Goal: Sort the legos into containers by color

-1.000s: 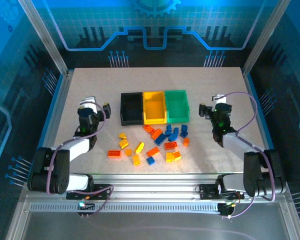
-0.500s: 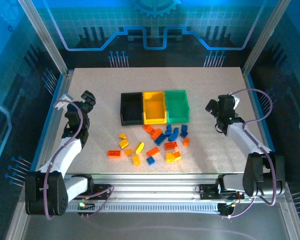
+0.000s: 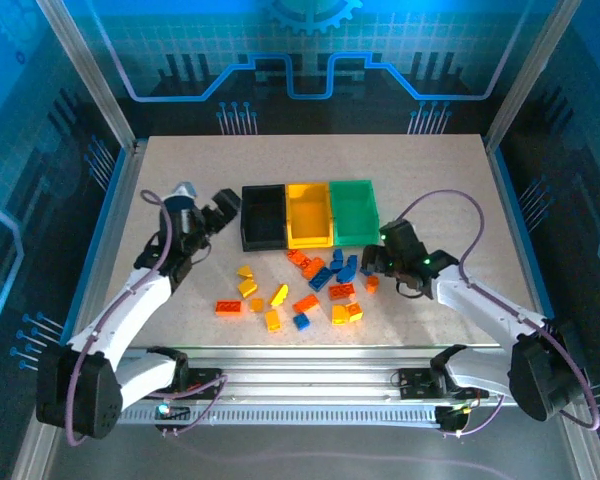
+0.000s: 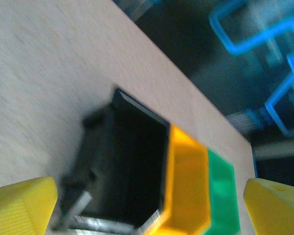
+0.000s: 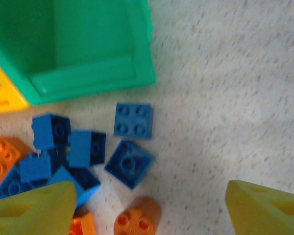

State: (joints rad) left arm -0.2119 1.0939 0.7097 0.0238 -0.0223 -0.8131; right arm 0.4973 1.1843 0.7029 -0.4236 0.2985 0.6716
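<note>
Three bins joined in a row mid-table, row running L–R in top view: black bin (image 3: 263, 215), yellow bin (image 3: 309, 215), green bin (image 3: 353, 210), each w/ its long side running near–far. Legos (image 3: 310, 285) lie scattered just near of the bins, blues bunched below yellow/green, yellows and oranges spread toward the near edge.

Left gripper (image 3: 225, 203) is just L of black bin, pointing at it. Its wrist cam shows its fingers (image 4: 19, 205) wide apart, and the black bin's inside too dark to read.

Right gripper (image 3: 372, 262) is at the pile's R edge. Its wrist cam shows fingers (image 5: 264, 208) spread w/ nothing between, above a four-stud blue brick (image 5: 133, 120) lying studs up, and a tilted blue brick (image 5: 129, 164) just beside it.

Bare table (image 3: 430, 170) L, R and far of the bins.
</note>
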